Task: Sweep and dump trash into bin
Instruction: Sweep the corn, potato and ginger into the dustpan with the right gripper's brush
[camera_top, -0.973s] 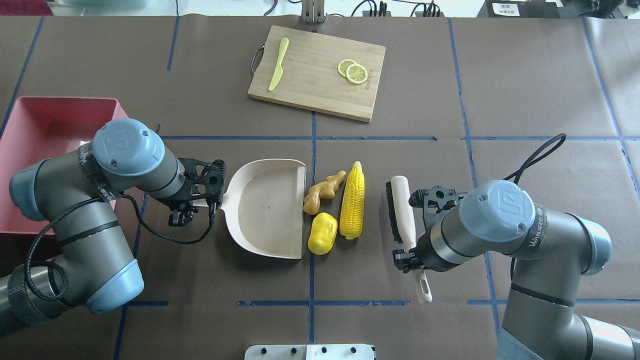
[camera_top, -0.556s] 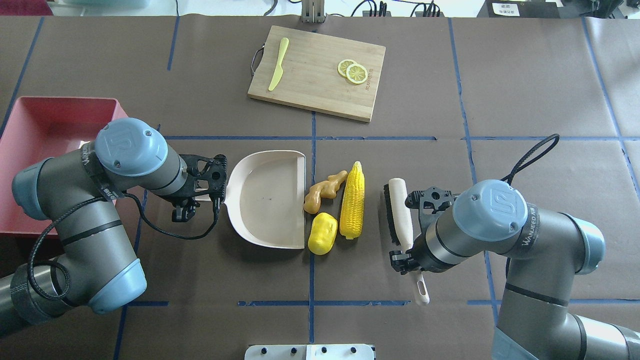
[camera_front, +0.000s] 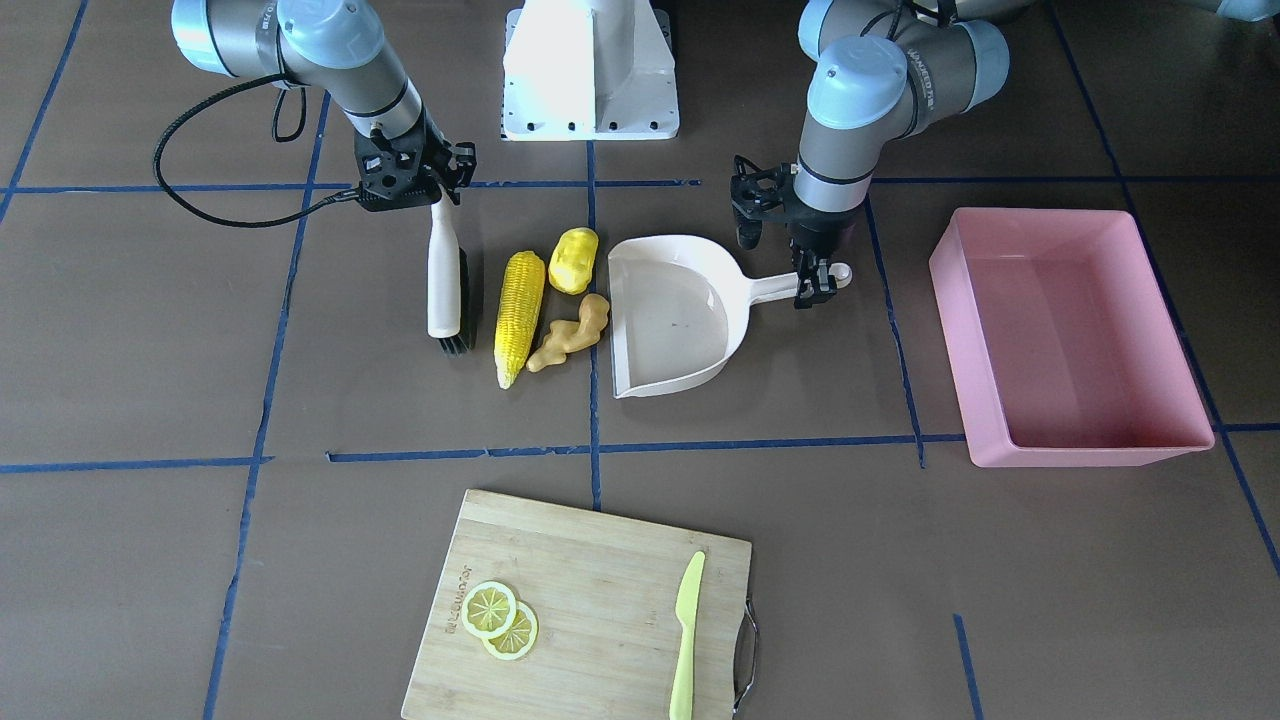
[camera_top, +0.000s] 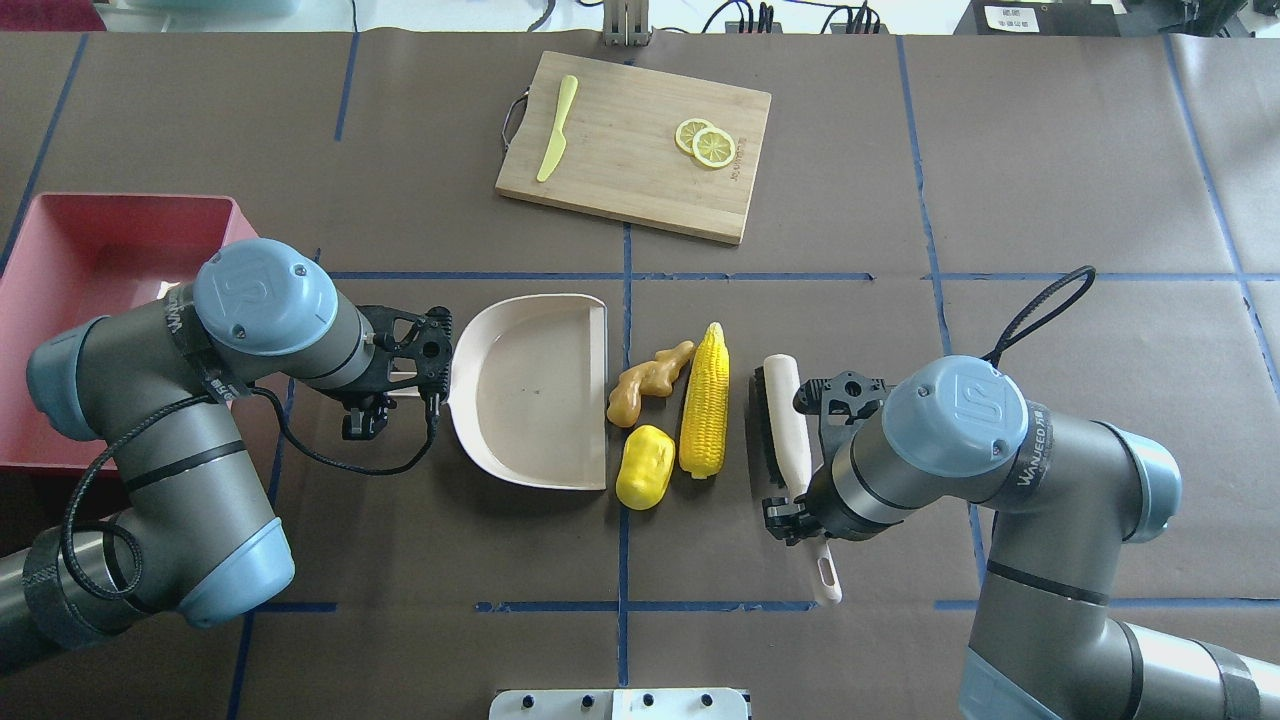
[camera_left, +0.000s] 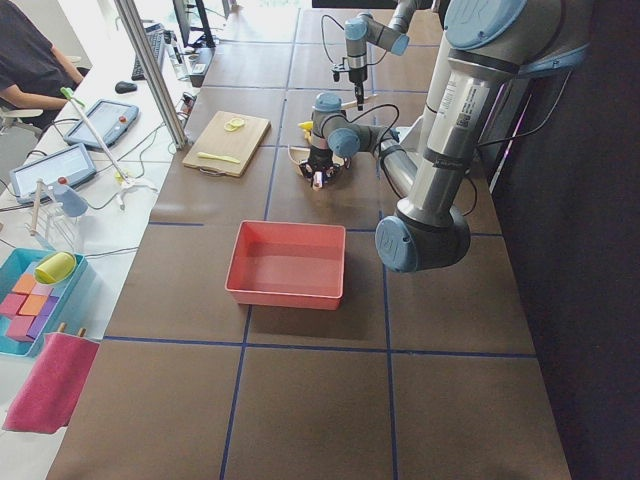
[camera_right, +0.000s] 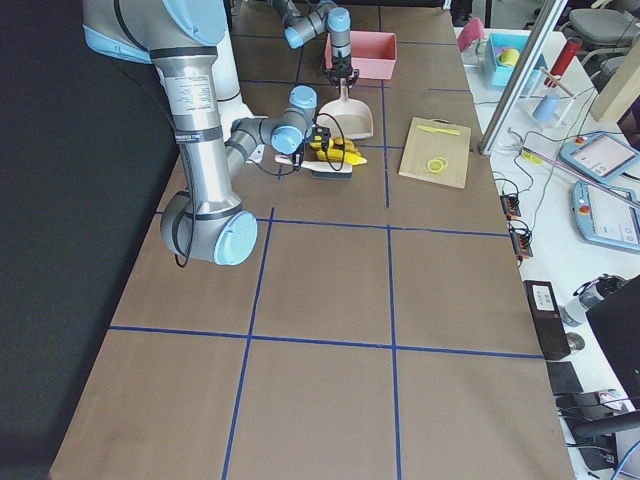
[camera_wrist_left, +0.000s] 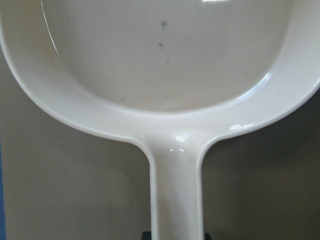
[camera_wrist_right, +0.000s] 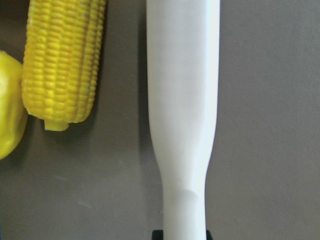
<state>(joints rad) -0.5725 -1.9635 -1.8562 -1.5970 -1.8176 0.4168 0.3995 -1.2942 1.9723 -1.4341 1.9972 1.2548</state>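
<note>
Three pieces of trash lie in a tight group: the corn cob (camera_top: 704, 400), the ginger root (camera_top: 645, 385) and the yellow potato lump (camera_top: 645, 480). The beige dustpan (camera_top: 530, 390) lies just left of them, its open edge towards them, the ginger at its lip. My left gripper (camera_top: 405, 388) is shut on the dustpan handle (camera_wrist_left: 177, 200). My right gripper (camera_top: 805, 520) is shut on the white brush (camera_top: 785, 430), whose bristles stand a little right of the corn (camera_wrist_right: 62, 60). The pink bin (camera_top: 60, 260) stands at the far left, with nothing in it.
A wooden cutting board (camera_top: 640, 150) with two lemon slices (camera_top: 705, 142) and a yellow-green knife (camera_top: 556, 128) lies at the far side. The robot base (camera_front: 590, 70) is at the near edge. A person sits at a side desk (camera_left: 30, 60).
My right gripper has carried the brush leftwards, closer to the corn. My left gripper has shifted the dustpan a little towards the far side. The trash has not moved.
</note>
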